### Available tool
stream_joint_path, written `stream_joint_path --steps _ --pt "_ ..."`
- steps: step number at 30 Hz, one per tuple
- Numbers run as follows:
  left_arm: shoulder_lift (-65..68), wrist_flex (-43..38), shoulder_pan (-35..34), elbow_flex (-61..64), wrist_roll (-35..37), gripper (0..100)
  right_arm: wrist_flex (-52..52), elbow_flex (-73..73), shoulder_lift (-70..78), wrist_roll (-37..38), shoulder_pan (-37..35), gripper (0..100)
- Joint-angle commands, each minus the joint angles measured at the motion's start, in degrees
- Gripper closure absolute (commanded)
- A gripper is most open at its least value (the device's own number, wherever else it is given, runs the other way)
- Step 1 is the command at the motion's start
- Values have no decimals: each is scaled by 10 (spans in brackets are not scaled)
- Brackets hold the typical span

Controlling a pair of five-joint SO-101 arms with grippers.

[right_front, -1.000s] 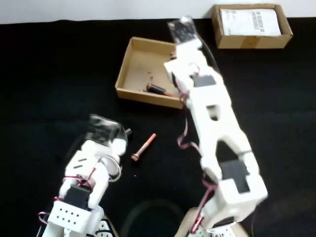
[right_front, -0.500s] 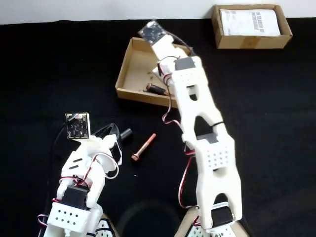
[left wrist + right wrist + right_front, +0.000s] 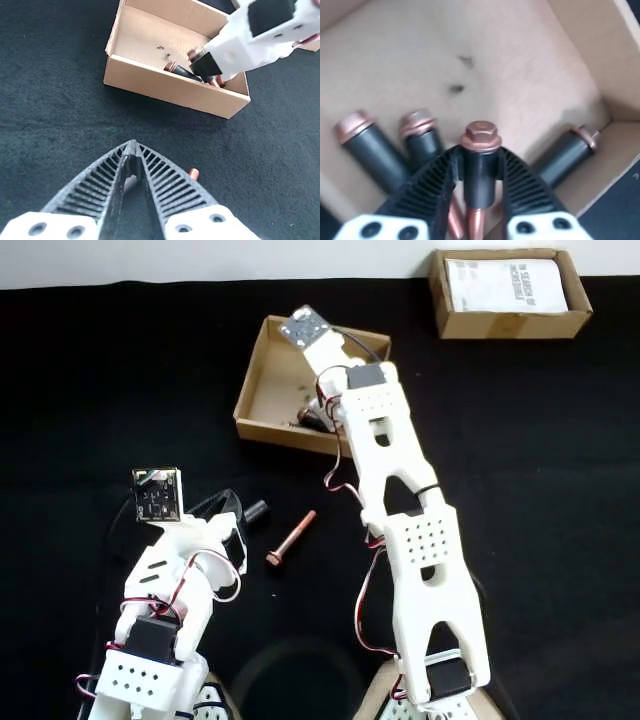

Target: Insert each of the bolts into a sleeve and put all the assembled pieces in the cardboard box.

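**Right pincer opening around an assembled piece inside the box; left pincer closed beside the loose parts**

High view: we note the open brown cardboard box (image 3: 272,375) at 12 o'clock from table centre, on the black tabletop (image 3: 120,390). The right arm stretches over the box's near wall.

Right wrist view: the right gripper (image 3: 479,159) is opening around an assembled piece (image 3: 479,182), a black cylindrical sleeve with a copper-coloured hex bolt through it. The hex head stands past the fingers. We cannot tell whether the piece touches the box floor. We count three further assembled pieces on that floor: two side by side (image 3: 367,145) (image 3: 422,142), and one across from them (image 3: 565,152) near a corner.

The left gripper (image 3: 238,528) sits at 8 o'clock from centre. In the left wrist view its jaws meet at the tips, and we see nothing between them.

A loose black cylindrical sleeve (image 3: 257,510) lies just beside it, at about 3 o'clock. A loose copper-coloured bolt (image 3: 291,538) lies at 4 o'clock of that sleeve, near it but apart, with its head toward 7 o'clock.

A second, smaller cardboard box (image 3: 500,328) holding a white printed sheet (image 3: 505,285) sits between 1 and 2 o'clock, well apart.
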Motion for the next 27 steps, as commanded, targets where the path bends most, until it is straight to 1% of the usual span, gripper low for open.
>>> stream_joint_path --steps 1,4,6,9,12,16,18,22,25,27 --pt "-6 4 4 15 -3 989 37 -71 -7 6 -9 839" --pt "-6 4 4 15 -3 989 80 -112 -12 5 -11 840" --pt "-6 4 2 15 -3 989 132 -159 -12 0 -18 840" --pt "-6 4 -1 15 -3 989 240 -255 -12 -54 -40 840" --pt "-6 4 -32 15 -3 989 341 -357 -11 -91 -80 840" --pt "-7 21 -101 15 -3 989 337 -436 -13 -118 -116 840" --pt "-8 33 -138 15 -3 990 337 -431 -20 -119 -134 840" --pt "-12 42 -205 15 -3 990 337 -376 -44 -119 -169 840" --pt "-12 43 -249 15 -3 990 337 -303 -73 -119 -189 840" --pt "-12 41 -267 15 -3 990 337 -238 -104 -113 -199 840"
